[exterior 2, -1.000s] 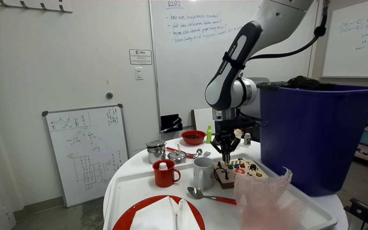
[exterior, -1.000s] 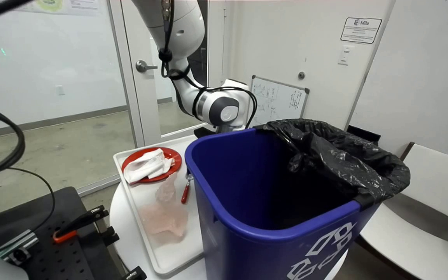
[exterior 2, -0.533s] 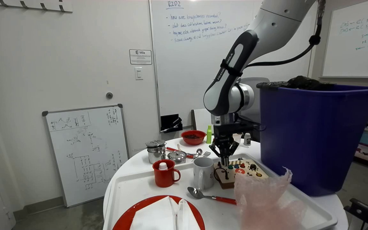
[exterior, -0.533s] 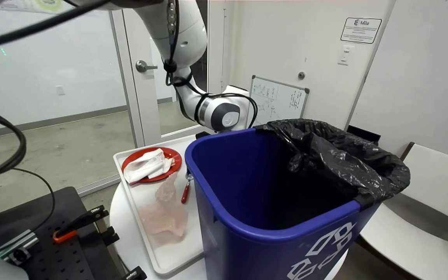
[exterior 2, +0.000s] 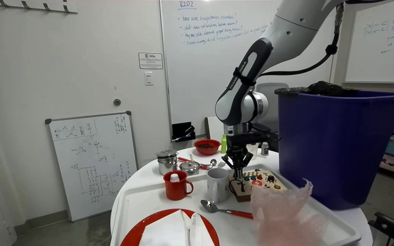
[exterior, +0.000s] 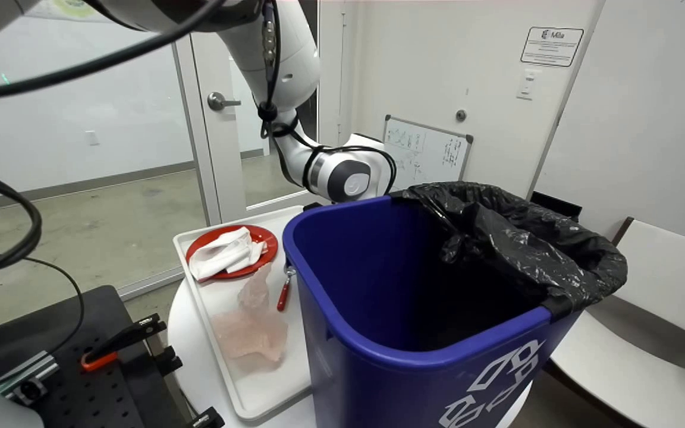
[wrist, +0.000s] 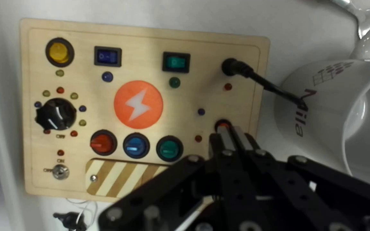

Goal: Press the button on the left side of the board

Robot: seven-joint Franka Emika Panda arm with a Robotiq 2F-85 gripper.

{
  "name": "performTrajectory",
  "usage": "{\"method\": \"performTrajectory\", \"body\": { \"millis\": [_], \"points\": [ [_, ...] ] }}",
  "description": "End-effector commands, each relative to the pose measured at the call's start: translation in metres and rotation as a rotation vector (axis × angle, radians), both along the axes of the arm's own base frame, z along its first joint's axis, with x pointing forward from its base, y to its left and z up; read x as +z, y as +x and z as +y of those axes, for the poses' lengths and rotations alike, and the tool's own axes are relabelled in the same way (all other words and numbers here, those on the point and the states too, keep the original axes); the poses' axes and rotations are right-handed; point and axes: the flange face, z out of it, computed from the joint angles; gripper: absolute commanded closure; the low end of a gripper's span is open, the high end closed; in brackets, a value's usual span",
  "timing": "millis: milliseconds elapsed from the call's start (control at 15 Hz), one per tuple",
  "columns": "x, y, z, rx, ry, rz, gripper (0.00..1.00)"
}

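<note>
Misalignment is judged the main risk in the wrist view. The gripper (wrist: 230, 130) is narrow: its fingers (wrist: 227, 140) lie side by side, and nothing is seen held. The button (wrist: 223, 123), near one end of the board (wrist: 183, 107), is partly covered by them; whether it is touched cannot be told. One finger seems placed over it and one beside it, so only its rim might be pressed. The cable (wrist: 264, 82) is plugged at the same end and could be caught by a sideways move. By a slanted push, the board could be slid into the mug (wrist: 316, 106), just beside it.

In an exterior view, the gripper is seen upright over the board's left end; the button cannot be made out. On the tray (exterior 2: 149, 202), set on a table (exterior 2: 145, 179), are also placed a cup (exterior 2: 175, 187), a spoon (exterior 2: 225, 210), a plate (exterior 2: 133, 235) and pink film (exterior 2: 282, 218), by which part of the board is hidden. A whiteboard (exterior 2: 207, 78) is fixed on the wall (exterior 2: 97, 51).

In an exterior view, both gripper and board are hidden by the bin (exterior: 342, 297); the press cannot be checked there. The arm (exterior: 295, 65) appears close behind the bin's rim, which might be bumped by a wide swing. A door (exterior: 220, 142) is seen behind, and a chair (exterior: 634, 362) to the side.
</note>
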Motion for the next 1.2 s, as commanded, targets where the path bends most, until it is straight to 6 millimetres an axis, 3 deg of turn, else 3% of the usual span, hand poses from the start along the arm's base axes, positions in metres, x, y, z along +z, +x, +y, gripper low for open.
{"method": "performTrajectory", "body": {
  "millis": [0,1133],
  "points": [
    [-0.007,0.009,0.002,-0.012,0.004,0.011,0.93],
    [-0.023,0.015,0.000,-0.019,0.004,0.053,0.93]
  ]
}}
